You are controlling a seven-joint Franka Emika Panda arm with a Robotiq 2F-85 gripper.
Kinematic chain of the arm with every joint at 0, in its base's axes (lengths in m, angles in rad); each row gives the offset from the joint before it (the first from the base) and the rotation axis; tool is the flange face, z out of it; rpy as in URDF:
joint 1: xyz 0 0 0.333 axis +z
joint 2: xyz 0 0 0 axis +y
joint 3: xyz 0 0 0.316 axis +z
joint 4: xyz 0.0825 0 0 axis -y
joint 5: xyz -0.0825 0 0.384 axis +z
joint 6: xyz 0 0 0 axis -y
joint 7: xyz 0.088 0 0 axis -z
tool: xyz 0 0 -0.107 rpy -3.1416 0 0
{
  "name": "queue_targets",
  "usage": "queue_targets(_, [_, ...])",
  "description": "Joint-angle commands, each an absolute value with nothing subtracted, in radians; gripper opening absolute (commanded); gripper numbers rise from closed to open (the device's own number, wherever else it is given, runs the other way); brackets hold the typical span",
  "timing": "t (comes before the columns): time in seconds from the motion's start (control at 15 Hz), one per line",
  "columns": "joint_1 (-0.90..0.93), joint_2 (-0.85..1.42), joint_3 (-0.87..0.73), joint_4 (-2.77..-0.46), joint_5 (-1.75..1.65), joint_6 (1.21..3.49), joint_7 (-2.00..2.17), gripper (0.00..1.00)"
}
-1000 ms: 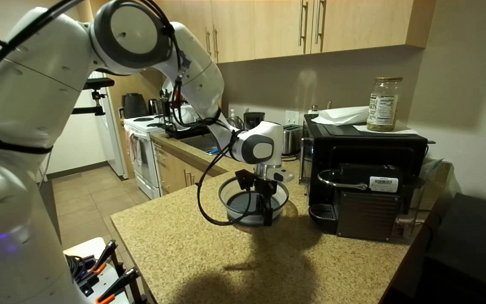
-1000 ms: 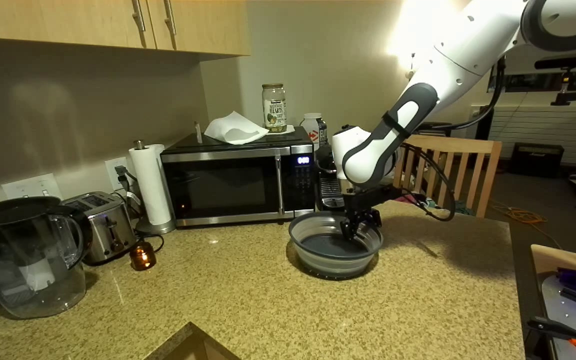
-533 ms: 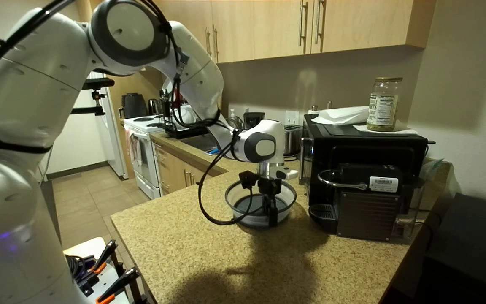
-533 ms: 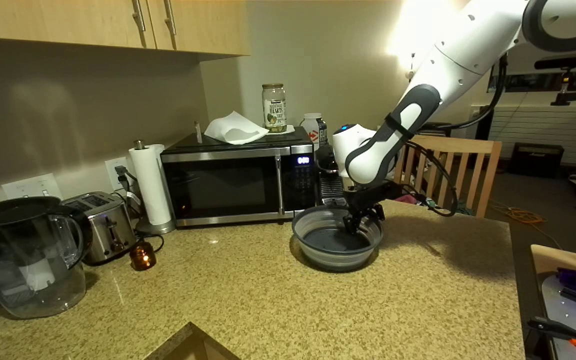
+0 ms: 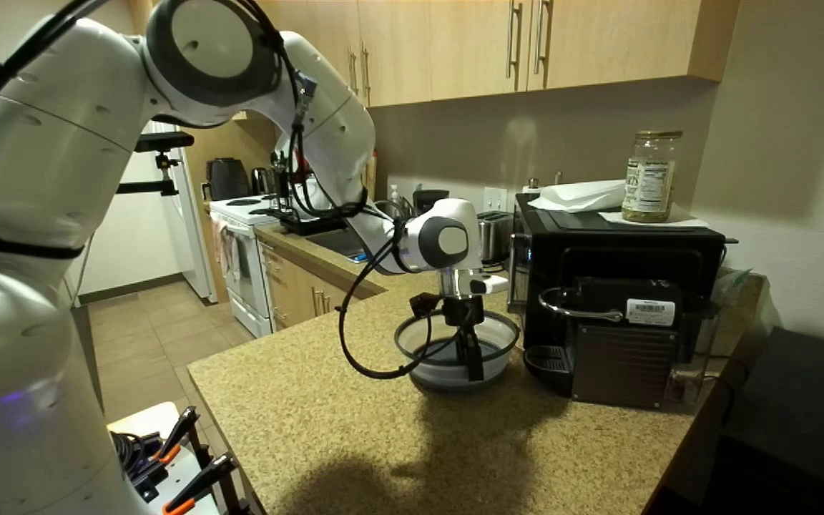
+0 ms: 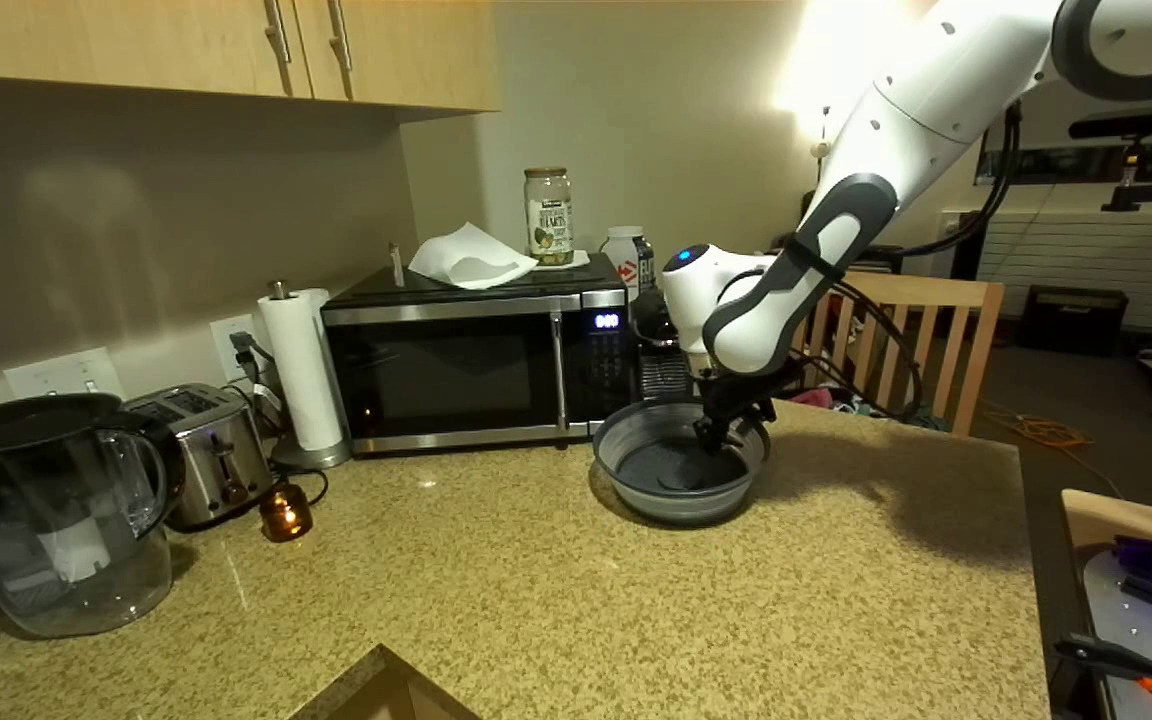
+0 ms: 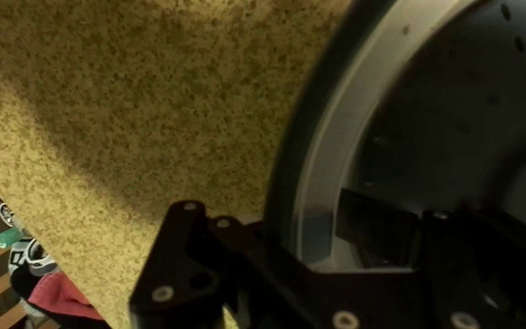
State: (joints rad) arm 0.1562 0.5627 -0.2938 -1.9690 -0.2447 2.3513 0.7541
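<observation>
Here, the grey bowl (image 6: 671, 507), its wall clamped between the jaws, one inside, one outside

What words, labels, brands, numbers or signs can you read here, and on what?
"HEARTS", on the glass jar; its smaller print is too blurred.
"ELI", rest unclear, on the white tub.
Microwave display: lit digits, too blurred.
Barcode sticker on the coffee machine: too small.
The gray bowl: nothing legible.
</observation>
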Motion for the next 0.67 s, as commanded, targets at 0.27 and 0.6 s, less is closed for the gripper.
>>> queue_targets(0.27, [0.172,0.432,-0.308,-2.071,-0.385,2.349,0.842,0.04])
queue_targets(0.6, [0.191,0.261,-0.282,-2.175,-0.478,2.353,0.884,0.04])
